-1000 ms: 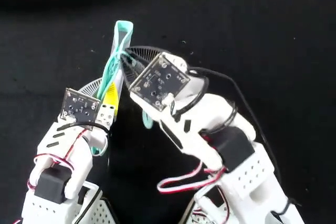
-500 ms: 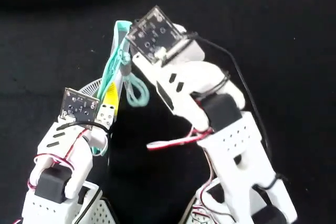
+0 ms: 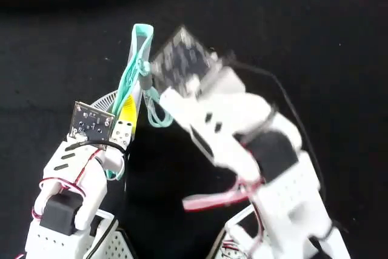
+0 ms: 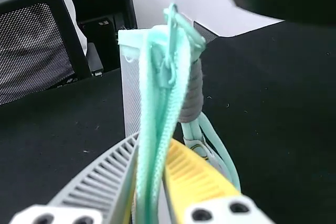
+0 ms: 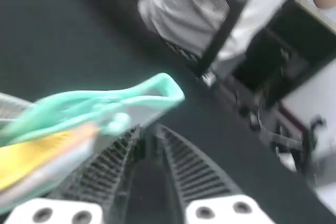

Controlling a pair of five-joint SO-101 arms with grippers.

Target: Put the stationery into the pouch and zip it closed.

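A pale pouch [image 3: 138, 40] with a mint-green zipper stands on edge above the black table. My left gripper [image 3: 124, 110] is shut on its near end, with the zipper band [image 4: 155, 129] pinched between the grey and yellow fingers. A mint strap loop [image 3: 156, 113] hangs from the side of the pouch, below a grey wrap [image 4: 191, 90]. My right arm's wrist board [image 3: 182, 59] hovers just right of the pouch's far half. In the right wrist view the right gripper [image 5: 149, 132] has its black ribbed fingers together, empty, beside the pouch tip [image 5: 157, 90].
Black cloth covers the table [image 3: 315, 47], with open room to the right and left of the arms. A mesh-backed chair [image 4: 37, 51] stands past the far edge and also appears as the chair [image 5: 189, 19] in the right wrist view.
The right arm swung up to the pouch's far end, then drew back slightly toward me. The strap loop came free and now hangs. The left arm and pouch stayed put.
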